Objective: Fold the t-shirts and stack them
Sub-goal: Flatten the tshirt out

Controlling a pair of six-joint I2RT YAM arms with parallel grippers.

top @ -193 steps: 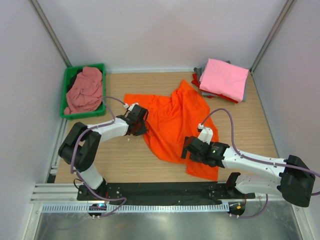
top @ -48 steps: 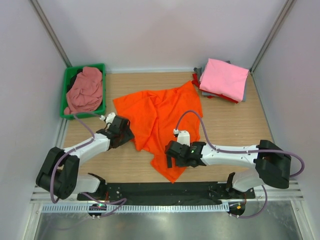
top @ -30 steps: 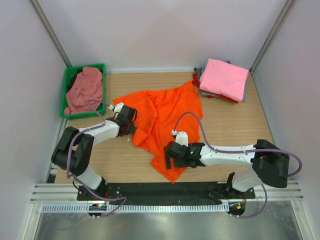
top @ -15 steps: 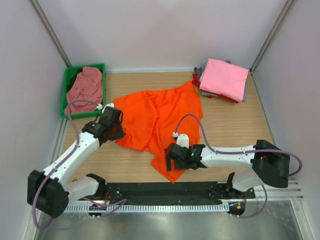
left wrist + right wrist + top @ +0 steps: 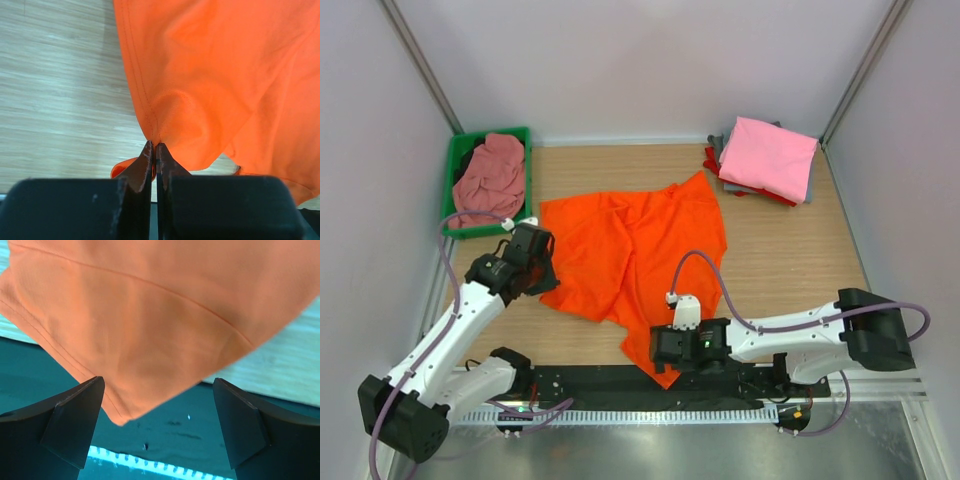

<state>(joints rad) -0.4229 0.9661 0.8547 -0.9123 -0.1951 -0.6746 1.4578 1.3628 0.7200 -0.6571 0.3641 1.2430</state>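
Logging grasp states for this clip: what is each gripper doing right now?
Left gripper: closed, pinching the hem of the orange t-shirt.
Right gripper: open over the t-shirt's corner, holding nothing.

Robot lab bench cell. Landmark: wood-laminate table point(image 5: 780, 250). Plain white panels point(image 5: 640, 70) box it in at the back and both sides, with aluminium posts point(image 5: 420, 65) at its two back corners. The left arm point(image 5: 450, 330) and right arm point(image 5: 790, 335), white and black, are bolted to a black rail point(image 5: 620, 380) along its near edge. A slotted cable duct point(image 5: 590, 413) and bare sheet metal point(image 5: 640, 455) lie just in front of that edge. Green bin point(image 5: 527, 160) at its back-left corner, folded t-shirts point(image 5: 765, 160) stacked at its back-right.
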